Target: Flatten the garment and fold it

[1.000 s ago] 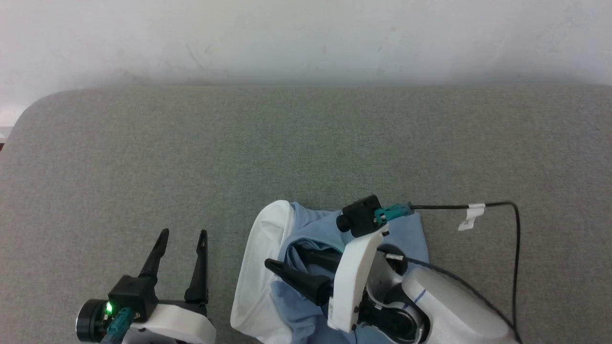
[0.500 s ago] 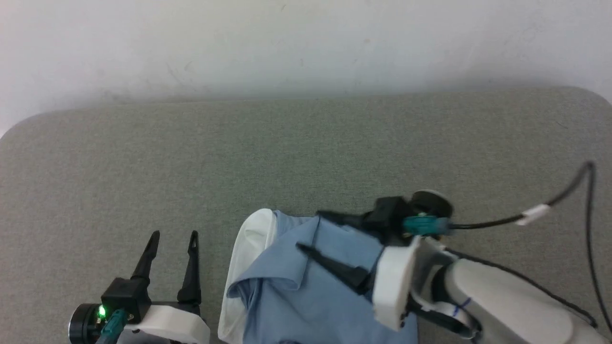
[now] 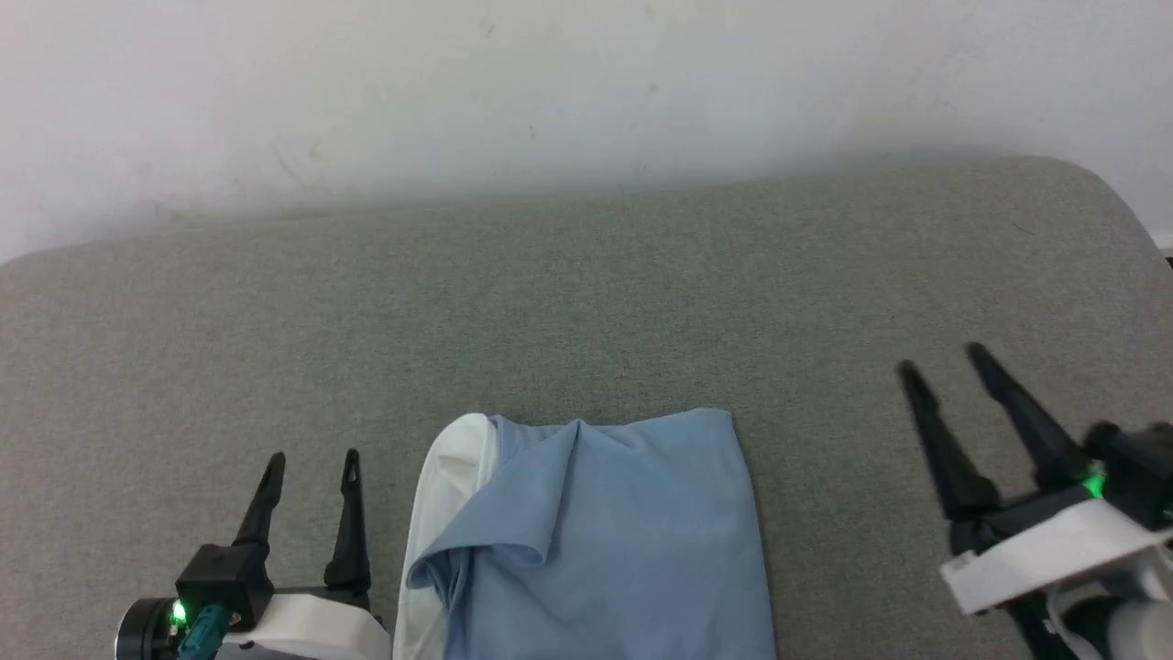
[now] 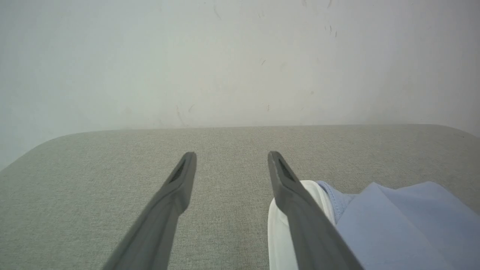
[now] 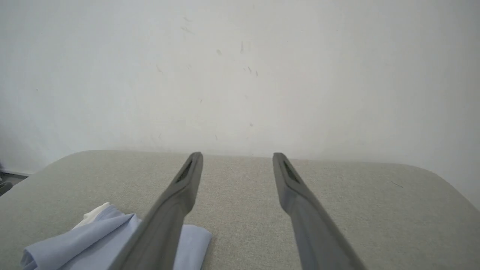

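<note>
Gray bench runs wide in the head view, with a white wall behind its far edge. One blue and white garment lies folded at the near edge, with lots of bare room past it. Two claws flank it: the left claw is just beside its white edge and the right claw is well apart. Both are spread wide and hold nothing. From the left wrist, the left claw gapes over bare bench, with the garment to its right. From the right wrist, the right claw gapes too, with the garment low on the left.
</note>
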### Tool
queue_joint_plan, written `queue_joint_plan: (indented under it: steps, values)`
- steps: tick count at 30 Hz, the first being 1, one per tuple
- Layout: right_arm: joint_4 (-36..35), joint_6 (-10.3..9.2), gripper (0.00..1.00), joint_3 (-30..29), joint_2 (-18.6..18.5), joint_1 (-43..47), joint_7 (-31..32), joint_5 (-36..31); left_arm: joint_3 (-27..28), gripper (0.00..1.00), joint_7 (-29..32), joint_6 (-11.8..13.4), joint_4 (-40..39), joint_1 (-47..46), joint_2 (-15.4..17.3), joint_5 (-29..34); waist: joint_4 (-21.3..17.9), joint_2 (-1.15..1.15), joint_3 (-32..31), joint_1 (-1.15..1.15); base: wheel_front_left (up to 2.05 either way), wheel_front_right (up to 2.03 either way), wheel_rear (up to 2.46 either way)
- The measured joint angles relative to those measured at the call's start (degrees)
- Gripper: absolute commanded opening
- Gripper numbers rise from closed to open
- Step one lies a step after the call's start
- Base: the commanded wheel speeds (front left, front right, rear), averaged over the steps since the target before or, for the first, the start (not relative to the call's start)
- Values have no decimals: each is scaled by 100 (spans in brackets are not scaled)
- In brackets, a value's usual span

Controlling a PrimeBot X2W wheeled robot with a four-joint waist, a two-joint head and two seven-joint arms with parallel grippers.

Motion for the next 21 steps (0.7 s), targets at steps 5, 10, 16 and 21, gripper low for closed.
queue_joint_plan:
  steps: [5,10,16,21]
  values:
    - [-10,0,100,-1005,320,378,318,-37,14,100,0,25,-43,-2,-22,0,-28,0,46,0,0,0,0]
    - [711,-1,100,-1550,363,378,1365,712,60,100,0,24,-82,-9,-120,-1,52,0,83,0,0,0,0]
    - [1653,-1,100,-1365,193,361,3394,2149,119,100,-1,-30,-86,-24,-258,-1,283,0,74,0,0,0,0]
    - [1984,-1,100,-1131,728,193,4284,3384,215,100,-1,-80,-125,-27,-392,45,520,0,69,0,0,0,0]
